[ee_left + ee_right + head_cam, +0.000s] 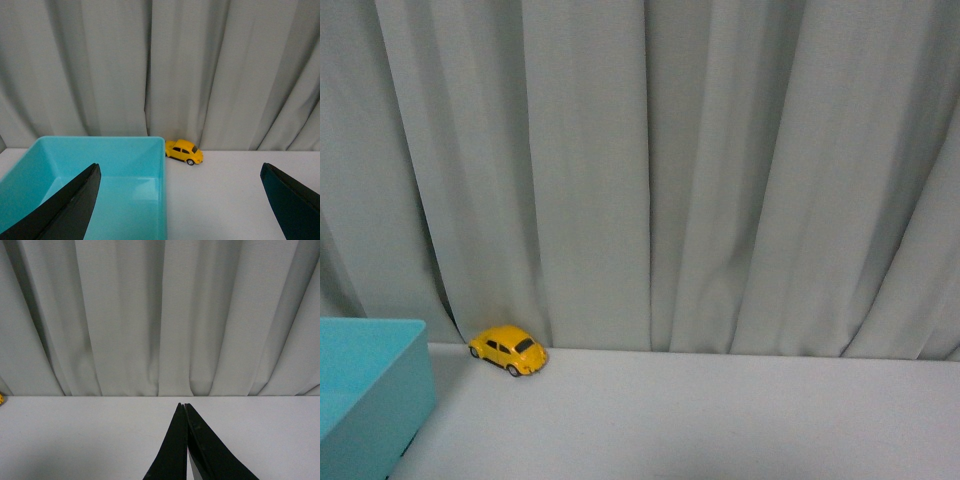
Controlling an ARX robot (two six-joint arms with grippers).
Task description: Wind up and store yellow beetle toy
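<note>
**Beetle parked at the far left, both grippers empty**

A pale grey pleated fabric curtain (650, 170) fills the whole back of the scene, falling to the far edge of a flat white tabletop (720, 420). At the near left stands an open-topped teal plastic bin (415, 385), and we see nothing inside it in the left wrist view.

The left gripper (180, 168) hangs with its dark fingers spread wide and nothing between them; the bin's right wall lies below the gap. The right gripper (183, 407) has its two black fingers pressed together and grips nothing, well to the right over bare tabletop.

The small glossy yellow beetle toy (509, 350) – rounded shell, dark windows, black wheels – sits upright on its wheels at the far left, at the foot of the curtain and just beyond the bin's far right corner. We cannot tell whether it touches the cloth.

We judge it light and rigid, but slick and domed, so pads could slide off the roof – and it will roll if nudged. We would close across its flanks, at the doors between the wheel arches, approaching from above with the left gripper.
</note>
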